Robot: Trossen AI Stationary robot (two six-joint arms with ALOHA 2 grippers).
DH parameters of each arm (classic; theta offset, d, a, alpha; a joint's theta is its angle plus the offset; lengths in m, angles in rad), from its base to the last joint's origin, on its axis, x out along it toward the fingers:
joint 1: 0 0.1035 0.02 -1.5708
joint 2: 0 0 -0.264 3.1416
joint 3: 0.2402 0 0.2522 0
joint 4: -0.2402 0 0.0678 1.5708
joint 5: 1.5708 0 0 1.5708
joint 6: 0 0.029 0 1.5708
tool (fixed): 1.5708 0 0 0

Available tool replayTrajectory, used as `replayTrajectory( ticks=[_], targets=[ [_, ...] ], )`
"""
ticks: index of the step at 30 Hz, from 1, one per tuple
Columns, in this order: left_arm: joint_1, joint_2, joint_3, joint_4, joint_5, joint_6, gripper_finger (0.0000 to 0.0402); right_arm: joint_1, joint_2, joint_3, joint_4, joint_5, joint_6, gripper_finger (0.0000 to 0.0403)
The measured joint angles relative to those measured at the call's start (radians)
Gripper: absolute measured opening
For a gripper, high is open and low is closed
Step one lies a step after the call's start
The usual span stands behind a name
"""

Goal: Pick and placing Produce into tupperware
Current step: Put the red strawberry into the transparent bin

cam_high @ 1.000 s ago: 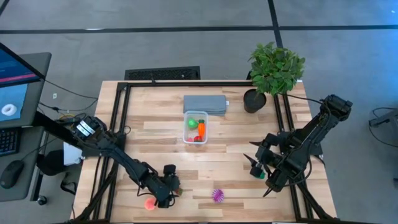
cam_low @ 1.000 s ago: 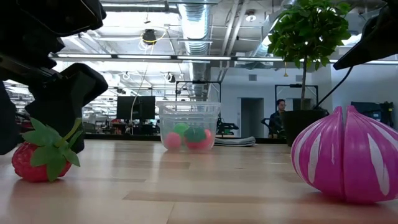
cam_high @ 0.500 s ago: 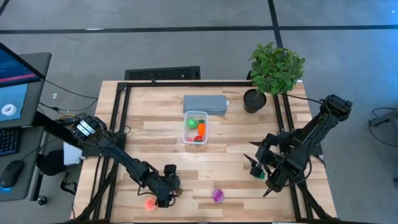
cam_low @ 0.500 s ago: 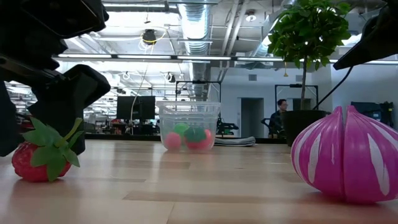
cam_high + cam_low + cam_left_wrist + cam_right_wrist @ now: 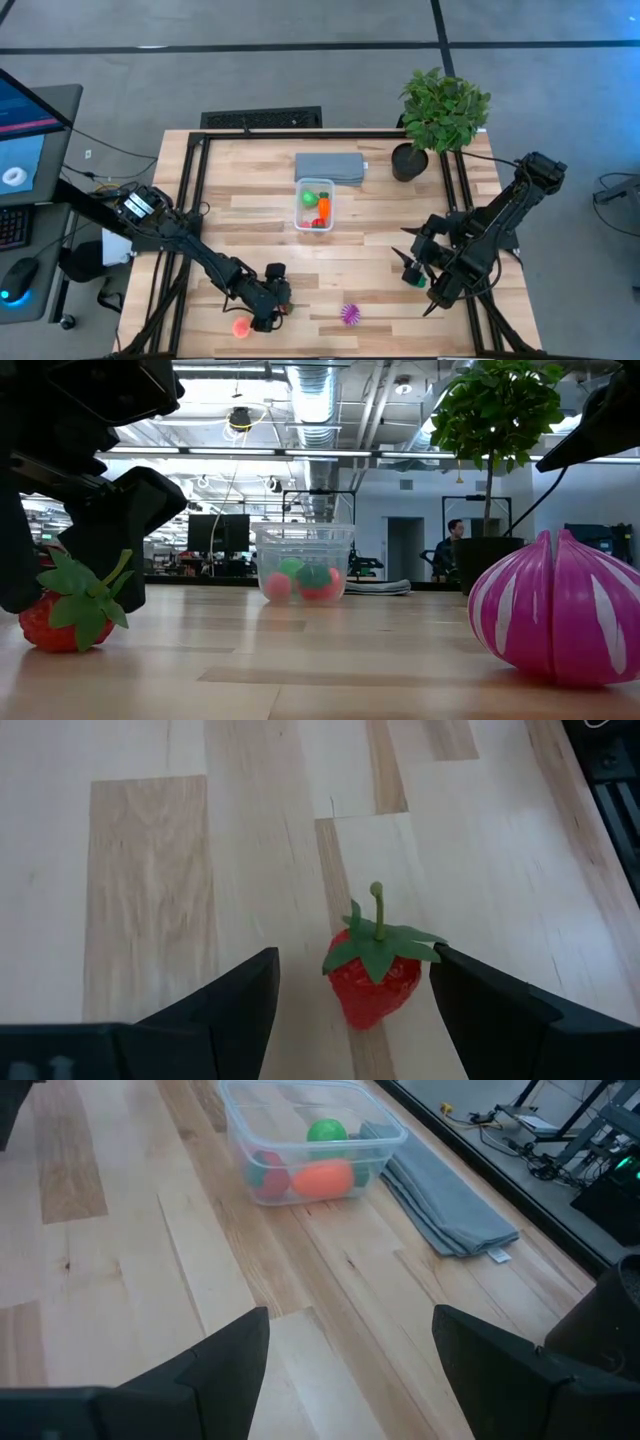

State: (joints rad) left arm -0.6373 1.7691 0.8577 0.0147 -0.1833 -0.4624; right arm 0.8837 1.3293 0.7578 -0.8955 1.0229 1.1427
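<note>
From above, the left gripper (image 5: 252, 322) is reaching low over the near edge of the wooden surface (image 5: 250, 240), its jaws standing wide on either side of the red strawberry (image 5: 240, 327) without touching it. The clear tupperware (image 5: 314, 204) is sitting near the middle of the surface, just in front of the folded grey cloth (image 5: 329, 167), and is holding green, orange and red produce. The spiky purple ball (image 5: 350, 314) is lying near the front edge, between the two arms, and the potted plant (image 5: 440, 112) is standing at the far right corner. The right gripper (image 5: 418, 282) is hanging above the right side of the surface, jaws open and holding nothing. At surface height, the strawberry (image 5: 60, 618) is resting on the wood with a dark finger on each side of it, the tupperware (image 5: 305, 564) is showing farther back with its pieces inside, and a pink-and-white striped piece (image 5: 557, 608) is sitting close to the camera on the right. A person (image 5: 448, 550) is standing in the room behind. In the left wrist view, the strawberry (image 5: 375, 970) is lying between the two fingers (image 5: 235, 1005), with wood visible on both sides of it. In the right wrist view, the tupperware (image 5: 308, 1140) and the cloth (image 5: 445, 1205) are lying ahead of the open jaws, well apart from them.
</note>
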Motion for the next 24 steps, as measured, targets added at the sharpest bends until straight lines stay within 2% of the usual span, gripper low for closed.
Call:
replayTrajectory(
  ticks=[9, 12, 17, 24],
  targets=[
    [0.002, 0.001, 0.000, 0.003, 0.020, 0.000, 0.0248, 0.000, 0.000, 0.000, 0.000, 0.000, 0.000, 0.0306],
    [0.010, 0.039, 0.012, 0.006, 0.044, 0.004, 0.0248, 0.000, 0.000, 0.000, 0.000, 0.000, 0.000, 0.0306],
    [0.026, 0.127, 0.104, -0.044, 0.076, 0.040, 0.0248, 0.000, 0.000, 0.000, 0.003, 0.000, 0.000, 0.0306],
    [0.029, 0.126, 0.152, -0.122, 0.084, 0.060, 0.0248, 0.000, 0.000, 0.000, 0.003, 0.000, 0.000, 0.0306]
  ],
)
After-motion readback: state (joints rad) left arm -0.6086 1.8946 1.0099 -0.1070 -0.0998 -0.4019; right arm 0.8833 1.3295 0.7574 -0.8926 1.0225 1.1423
